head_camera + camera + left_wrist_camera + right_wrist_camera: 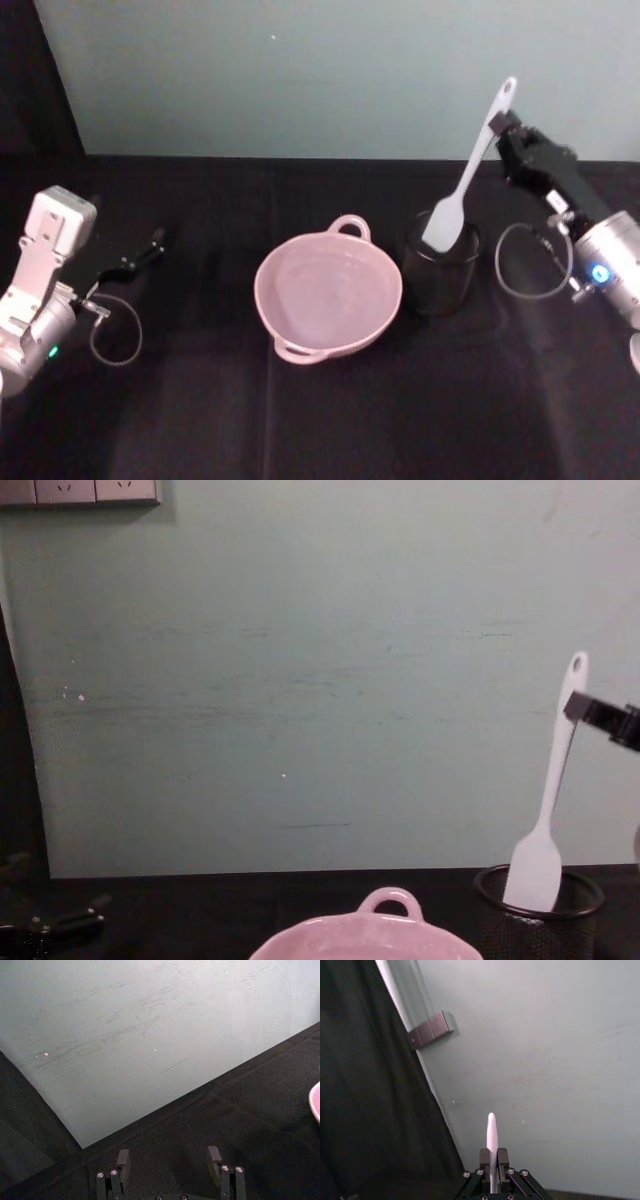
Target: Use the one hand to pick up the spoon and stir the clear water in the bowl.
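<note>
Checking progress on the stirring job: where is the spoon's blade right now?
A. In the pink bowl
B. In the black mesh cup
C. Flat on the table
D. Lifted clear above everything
B: the spoon, gripped near its handle end by the right claw, has its blade inside the black mesh cup beside the pink bowl.

Black table [330,420] — bearing pink bowl [328,293] and mesh cup [441,265].

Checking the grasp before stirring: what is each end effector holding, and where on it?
The right end effector grips the spoon near its handle's top end. The left end effector holds nothing.
</note>
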You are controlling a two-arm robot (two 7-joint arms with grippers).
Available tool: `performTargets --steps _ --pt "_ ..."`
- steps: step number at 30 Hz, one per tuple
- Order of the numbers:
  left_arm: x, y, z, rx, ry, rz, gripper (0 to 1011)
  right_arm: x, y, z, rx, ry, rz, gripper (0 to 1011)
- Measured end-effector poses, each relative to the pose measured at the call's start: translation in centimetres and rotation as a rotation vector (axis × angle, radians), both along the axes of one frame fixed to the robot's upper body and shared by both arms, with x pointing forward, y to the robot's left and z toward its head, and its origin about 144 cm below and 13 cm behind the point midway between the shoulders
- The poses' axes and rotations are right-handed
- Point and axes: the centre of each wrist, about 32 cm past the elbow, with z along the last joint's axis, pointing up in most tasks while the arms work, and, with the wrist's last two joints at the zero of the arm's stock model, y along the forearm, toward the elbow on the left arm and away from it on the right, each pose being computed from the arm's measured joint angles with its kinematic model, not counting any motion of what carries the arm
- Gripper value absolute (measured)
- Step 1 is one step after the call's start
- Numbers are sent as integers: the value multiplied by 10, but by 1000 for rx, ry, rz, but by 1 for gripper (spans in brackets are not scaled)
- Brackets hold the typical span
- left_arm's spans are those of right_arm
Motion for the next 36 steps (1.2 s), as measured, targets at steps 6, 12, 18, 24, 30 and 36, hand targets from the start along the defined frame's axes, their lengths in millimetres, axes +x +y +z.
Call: performTargets --steps 6,12,18,24,30,36 --pt "0 0 0 0 0 0 1011 4 1 -13 -6 41 4 107" --pt "0 0 0 0 0 0 1011 6 3 -26 -19 80 20 108" --pt "0 0 0 0 0 0 1011 4 5 -33 -24 109 37 108" --pt "0 0 0 0 0 0 1011 3 5 -37 -26 119 41 108" --pt "0 0 0 0 0 0 1011 3 5 -39 -22 127 38 108" --pt "0 0 0 0 0 0 1011 3 4 -39 -19 130 39 108"
